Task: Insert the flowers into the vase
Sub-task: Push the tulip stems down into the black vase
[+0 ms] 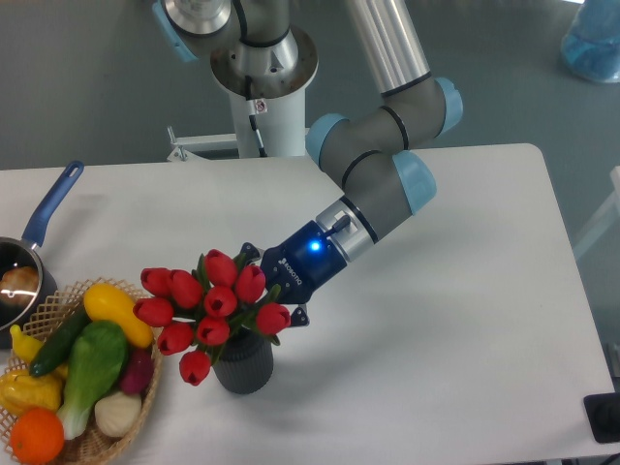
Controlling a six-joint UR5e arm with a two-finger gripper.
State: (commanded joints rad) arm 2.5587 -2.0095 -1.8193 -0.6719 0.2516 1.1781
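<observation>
Surface: white desk (pixel 436 320) on a grey floor; wicker basket (pixel 97 441) of toy vegetables at front left, blue-handled saucepan (pixel 29 262) behind it.
Flowers: red tulip bunch (pixel 208 305) tilted left over the vase (pixel 242 360), stems apparently at its mouth.
Gripper: gripper (pixel 276 291) reaches in from the right; fingers hidden by leaves, presumably clamped on the stems, though I cannot tell.
Risk: the leaning, top-heavy bunch could tip the small vase toward the basket, or stems could catch its rim on release.

UR5e arm angled down-left, wrist LED blue, gripper (pixel 263 302) low, fingers mostly hidden
</observation>
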